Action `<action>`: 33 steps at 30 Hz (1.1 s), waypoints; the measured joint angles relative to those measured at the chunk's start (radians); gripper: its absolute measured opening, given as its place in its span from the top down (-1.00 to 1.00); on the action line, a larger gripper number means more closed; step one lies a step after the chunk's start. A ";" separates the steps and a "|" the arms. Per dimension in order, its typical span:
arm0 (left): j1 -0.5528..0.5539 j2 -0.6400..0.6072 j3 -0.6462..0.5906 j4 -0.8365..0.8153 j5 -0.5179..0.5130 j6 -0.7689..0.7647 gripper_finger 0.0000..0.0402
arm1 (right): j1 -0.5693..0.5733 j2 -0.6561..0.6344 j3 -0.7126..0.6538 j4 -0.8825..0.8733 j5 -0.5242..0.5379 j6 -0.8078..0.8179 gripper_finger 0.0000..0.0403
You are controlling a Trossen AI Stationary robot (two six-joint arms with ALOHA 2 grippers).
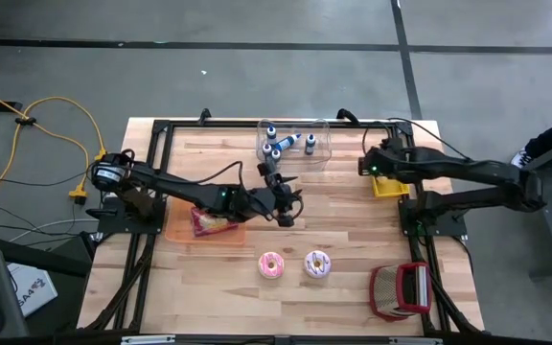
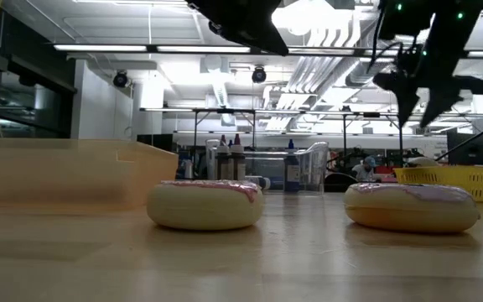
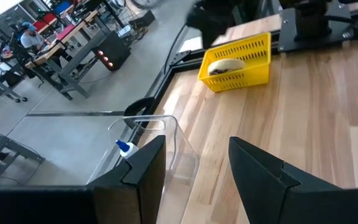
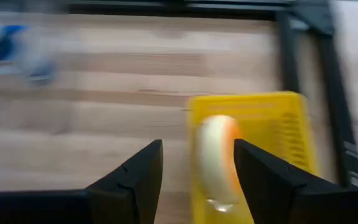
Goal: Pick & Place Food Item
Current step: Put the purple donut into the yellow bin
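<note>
Two donuts [image 2: 205,204] near; right gripper [image 4: 194,171] over yellow basket [image 4: 291,134].

Grey concrete floor [image 1: 257,57] with dark seam lines, yellow cable [image 1: 56,105] looped on it. Wood-plank tabletop [image 1: 343,220] in a black frame. Beyond: open workshop, ceiling strip lights [image 2: 124,48], workbenches [image 3: 73,43], a person seated far back [image 3: 25,34].

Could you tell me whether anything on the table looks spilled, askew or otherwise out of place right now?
Only the small bottles in the clear bin look untidy: one lies tipped over. The two donuts sit flat on the table, and nothing appears spilled.
</note>
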 joint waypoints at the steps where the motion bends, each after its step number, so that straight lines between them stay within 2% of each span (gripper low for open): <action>1: -0.008 0.000 0.000 -0.008 -0.005 0.000 0.16 | 0.000 -0.013 0.001 0.032 -0.022 -0.041 0.09; 7: -0.065 0.000 0.000 -0.029 -0.020 0.033 0.16 | 0.000 -0.060 0.002 0.273 -0.254 -0.278 0.09; 10: -0.096 0.000 0.000 -0.033 -0.080 0.036 0.16 | 0.015 -0.059 0.002 0.344 -0.364 -0.338 0.09; 14: -0.130 0.000 0.000 -0.041 -0.157 0.002 0.16 | 0.061 -0.051 0.002 0.384 -0.457 -0.369 0.09; 20: -0.155 0.000 0.000 -0.074 -0.161 -0.058 0.16 | 0.172 -0.017 0.002 0.396 -0.520 -0.363 0.09; 25: -0.156 -0.040 0.000 -0.199 -0.136 -0.150 0.16 | 0.294 0.047 0.002 0.472 -0.555 -0.357 0.09; 33: -0.138 -0.130 0.000 -0.304 0.030 -0.217 0.16 | 0.433 0.222 0.002 0.680 -0.598 -0.407 0.09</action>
